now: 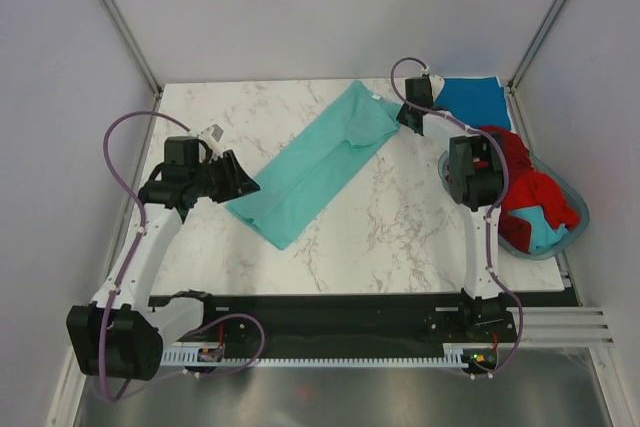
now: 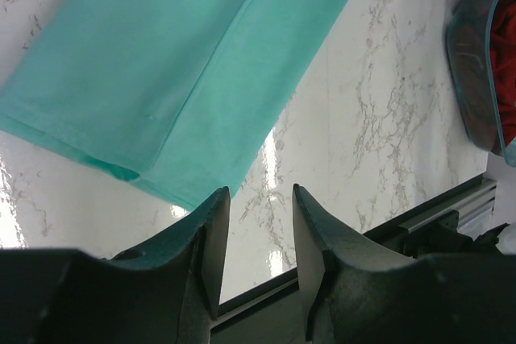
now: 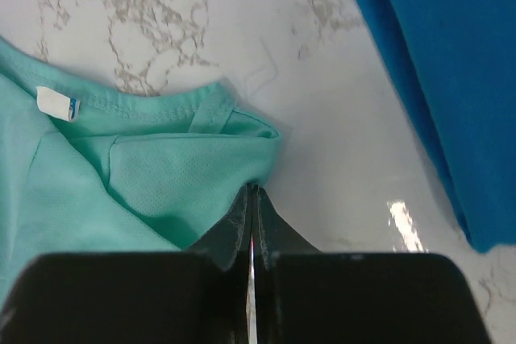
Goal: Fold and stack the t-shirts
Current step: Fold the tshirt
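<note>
A light teal-green t-shirt (image 1: 315, 162) lies folded into a long strip, running diagonally across the marble table. My right gripper (image 1: 403, 119) is at its far end beside the collar. In the right wrist view that gripper (image 3: 252, 188) is shut, pinching a puckered edge of the teal t-shirt (image 3: 145, 183). My left gripper (image 1: 246, 183) hovers open at the strip's near left corner. In the left wrist view the left gripper (image 2: 260, 191) has nothing between its jaws, and the teal t-shirt (image 2: 161, 62) lies just beyond them. A folded blue t-shirt (image 1: 470, 102) (image 3: 451, 78) lies at the back right corner.
A translucent blue-grey basket (image 1: 560, 247) at the right edge holds red t-shirts (image 1: 525, 187) and a bit of teal cloth. The basket (image 2: 476, 78) also shows at the right of the left wrist view. A black rail (image 1: 350, 307) runs along the table's near edge.
</note>
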Motion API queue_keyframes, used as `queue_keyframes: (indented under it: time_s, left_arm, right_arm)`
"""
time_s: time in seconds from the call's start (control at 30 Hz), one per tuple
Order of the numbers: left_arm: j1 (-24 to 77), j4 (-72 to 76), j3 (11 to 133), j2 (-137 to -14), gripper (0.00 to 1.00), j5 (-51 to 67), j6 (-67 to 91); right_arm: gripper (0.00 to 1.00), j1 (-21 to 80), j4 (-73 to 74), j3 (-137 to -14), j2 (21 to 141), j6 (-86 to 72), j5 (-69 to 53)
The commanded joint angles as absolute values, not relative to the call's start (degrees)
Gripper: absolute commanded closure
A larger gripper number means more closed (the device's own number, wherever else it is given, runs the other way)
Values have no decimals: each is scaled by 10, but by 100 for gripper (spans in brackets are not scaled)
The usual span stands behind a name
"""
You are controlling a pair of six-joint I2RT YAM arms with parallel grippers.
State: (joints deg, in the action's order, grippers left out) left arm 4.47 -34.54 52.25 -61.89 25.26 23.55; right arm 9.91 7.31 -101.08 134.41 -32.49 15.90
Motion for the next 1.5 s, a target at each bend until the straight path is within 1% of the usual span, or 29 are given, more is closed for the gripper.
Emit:
queue_keyframes:
  time_s: [0.0, 0.03, 0.07, 0.13, 0.17, 0.2, 0.23, 0.27, 0.3, 0.33, 0.37, 0.43, 0.47, 0.53, 0.57, 0.63, 0.67, 0.73, 0.77, 0.87, 1.07, 1.2, 1.47]
  left_arm:
    - [42, -351, 550, -624, 55, 249, 193]
    - [42, -349, 550, -631, 55, 248, 192]
    - [42, -349, 550, -635, 55, 249, 192]
    - [42, -348, 546, -641, 55, 260, 191]
    - [44, -348, 541, -641, 56, 251, 186]
    - [47, -347, 539, -638, 56, 232, 178]
    - [56, -345, 536, -635, 56, 209, 175]
    - [60, -340, 529, -633, 56, 176, 175]
    - [62, -336, 525, -632, 55, 173, 176]
    - [62, -324, 519, -633, 56, 177, 180]
    - [63, -318, 516, -634, 55, 182, 183]
    - [62, -299, 505, -635, 55, 195, 185]
    - [60, -298, 507, -635, 55, 195, 185]
    - [50, -297, 515, -636, 56, 199, 189]
    - [47, -294, 514, -635, 56, 202, 192]
    - [38, -292, 507, -632, 56, 206, 202]
    - [36, -290, 505, -631, 57, 207, 205]
    - [33, -290, 501, -627, 57, 208, 207]
    - [32, -291, 501, -623, 57, 203, 207]
    - [29, -291, 497, -617, 57, 186, 205]
    - [18, -291, 496, -624, 57, 184, 207]
    - [11, -291, 498, -639, 57, 200, 211]
    - [9, -290, 499, -643, 57, 215, 212]
  right_arm:
    - [100, 77, 76, -1081, 1381, -271, 157]
    - [100, 73, 87, -1113, 1388, -260, 143]
    - [97, 67, 94, -1129, 1396, -256, 128]
    - [85, 68, 133, -1152, 1391, -252, 117]
    - [75, 69, 141, -1143, 1364, -263, 114]
    - [71, 70, 143, -1124, 1344, -275, 111]
    - [67, 72, 143, -1080, 1320, -285, 114]
    - [65, 82, 143, -1054, 1272, -313, 119]
    - [64, 88, 144, -1027, 1246, -327, 123]
    - [63, 95, 144, -970, 1219, -342, 126]
    - [63, 114, 144, -940, 1166, -365, 128]
    - [62, 144, 145, -859, 1118, -418, 130]
    - [61, 182, 149, -835, 1075, -432, 135]
    - [60, 225, 154, -765, 1036, -487, 148]
    - [60, 274, 153, -744, 1004, -504, 154]
    - [60, 322, 145, -692, 982, -555, 168]
    - [60, 372, 144, -679, 968, -574, 177]
    - [60, 422, 135, -655, 962, -606, 207]
    - [60, 471, 134, -652, 964, -616, 218]
    - [59, 544, 137, -656, 990, -650, 243]
    - [54, 628, 143, -690, 1056, -699, 281]
    - [52, 649, 156, -707, 1083, -736, 299]
    - [50, 669, 170, -729, 1119, -758, 323]
